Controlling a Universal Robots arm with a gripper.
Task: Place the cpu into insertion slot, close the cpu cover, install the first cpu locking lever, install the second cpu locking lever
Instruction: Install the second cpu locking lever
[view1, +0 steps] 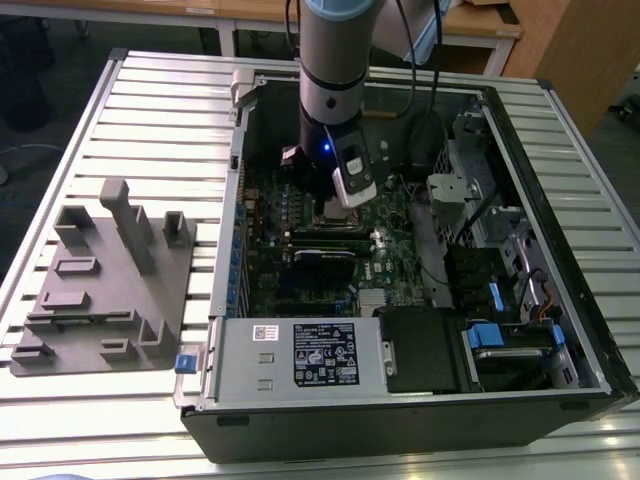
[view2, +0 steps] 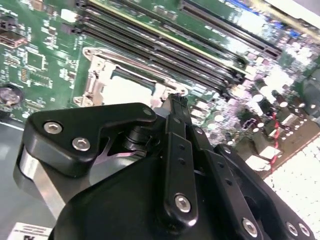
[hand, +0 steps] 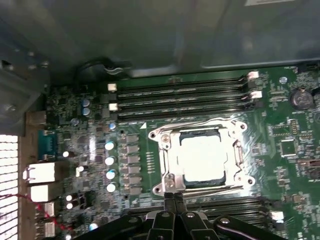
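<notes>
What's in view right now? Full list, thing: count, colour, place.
PC case: 1, black, open on its side on the slatted table.
Table: 1, silvery slats, under everything.
Board: 1, green, inside the case.
Slot: 1, silvery rim, mid-board between the memory slot banks.
Cover: 1, silvery frame, lying flat over the slot.
Cpu: 1, pale grey, seated in the slot under the cover's cut-out.
Memory slots: several, black, in rows on both sides of the slot.
Power supply: 1, grey with a label, near edge of the case.
Fixture: 1, grey, on the table at the exterior view's left.
Arm: 1, grey, reaching into the case.
Tool: 1, black, fingers together at the slot's edge.
</notes>
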